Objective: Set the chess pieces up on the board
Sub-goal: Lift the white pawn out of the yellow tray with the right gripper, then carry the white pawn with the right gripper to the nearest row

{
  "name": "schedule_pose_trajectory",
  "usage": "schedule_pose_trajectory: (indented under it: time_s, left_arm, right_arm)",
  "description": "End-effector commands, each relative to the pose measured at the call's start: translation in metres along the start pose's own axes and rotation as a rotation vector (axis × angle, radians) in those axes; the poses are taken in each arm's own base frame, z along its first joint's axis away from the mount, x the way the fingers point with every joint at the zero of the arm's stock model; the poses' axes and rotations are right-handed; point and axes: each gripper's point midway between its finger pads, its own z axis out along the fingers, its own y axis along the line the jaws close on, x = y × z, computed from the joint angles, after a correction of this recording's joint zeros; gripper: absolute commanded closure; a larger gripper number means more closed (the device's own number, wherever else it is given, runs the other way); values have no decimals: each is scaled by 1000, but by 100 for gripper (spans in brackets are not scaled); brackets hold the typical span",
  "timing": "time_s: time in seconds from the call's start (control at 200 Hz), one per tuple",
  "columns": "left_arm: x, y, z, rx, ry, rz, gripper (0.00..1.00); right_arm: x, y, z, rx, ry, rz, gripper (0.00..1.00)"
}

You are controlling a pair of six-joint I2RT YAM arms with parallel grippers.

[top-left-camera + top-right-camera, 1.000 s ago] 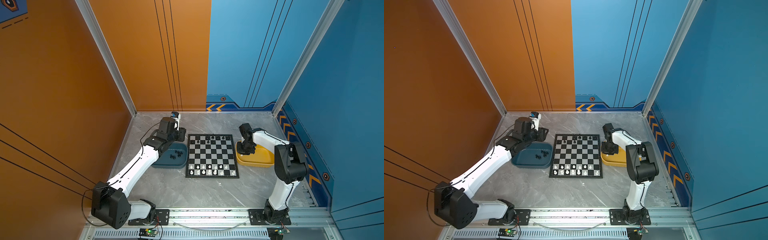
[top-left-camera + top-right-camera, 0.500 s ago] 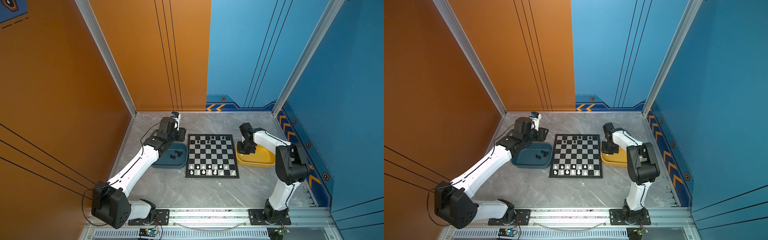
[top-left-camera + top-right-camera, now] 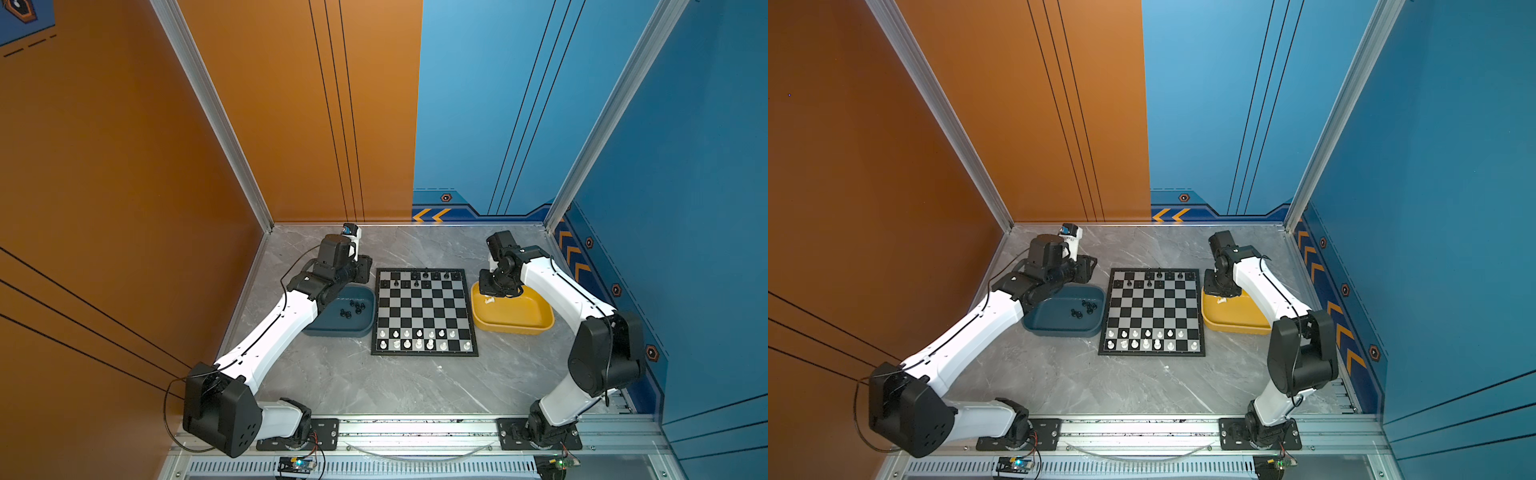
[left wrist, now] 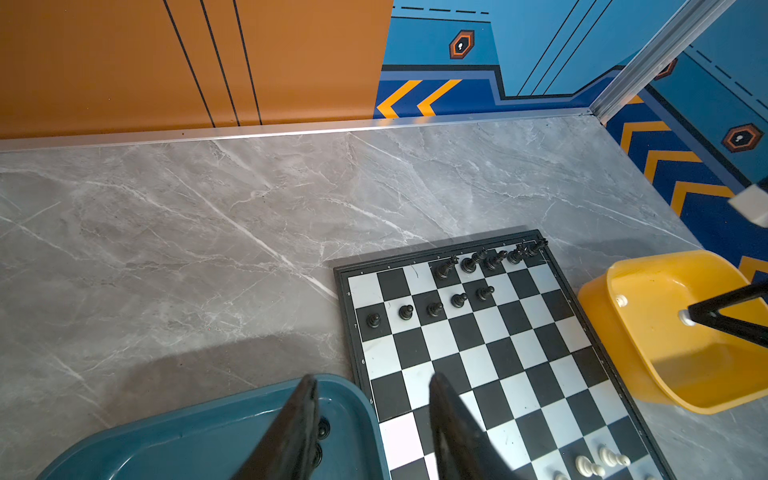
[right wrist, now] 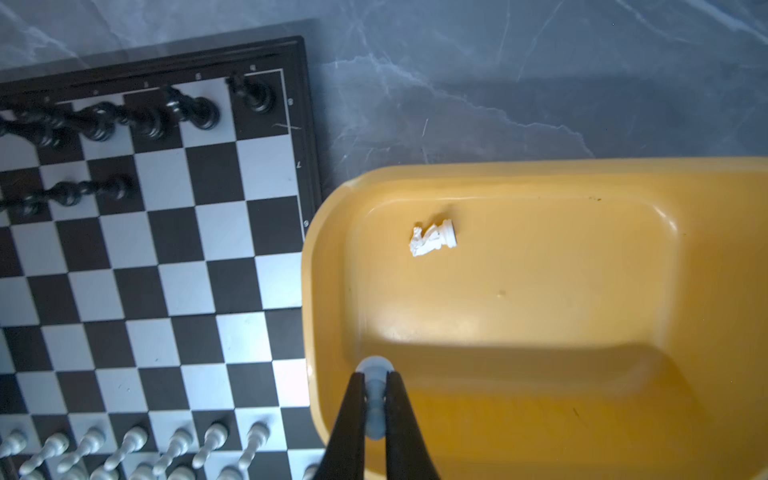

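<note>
Marble table [image 3: 415, 386] | right pincer [image 5: 375, 380] points down, clamping white piece [image 5: 374, 365], maybe pawn | left pincer [image 4: 372, 377] half-open, empty

One board [image 3: 424, 309], one teal tray [image 3: 345, 331], one yellow tray [image 3: 515, 316]

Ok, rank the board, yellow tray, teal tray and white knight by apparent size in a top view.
1. board
2. yellow tray and teal tray: alike, and the left arm covers part of the teal one, so unranked.
3. white knight, lying in the yellow tray.
</note>
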Motion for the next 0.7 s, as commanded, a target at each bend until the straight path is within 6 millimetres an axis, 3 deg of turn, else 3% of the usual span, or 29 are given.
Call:
schedule_pose_trajectory:
  time_s: [0.0,0.32,0.476,0.696]
  left_arm:
    - [3,1,-6,-1,-6,12,54]
    - [8,6,-14,-8,-20,11,54]
    - [11,5,-13,1,-14,3,54]
    - [12,5,-18,-2,-20,2,54]
  right_arm:
    - [19,6,-22,29,25,-60,99]
    - [70,44,-27,9,85,-171,99]
    - [89,58,-10,4,122,-201,99]
    - [102,58,12,21,156,-197,99]
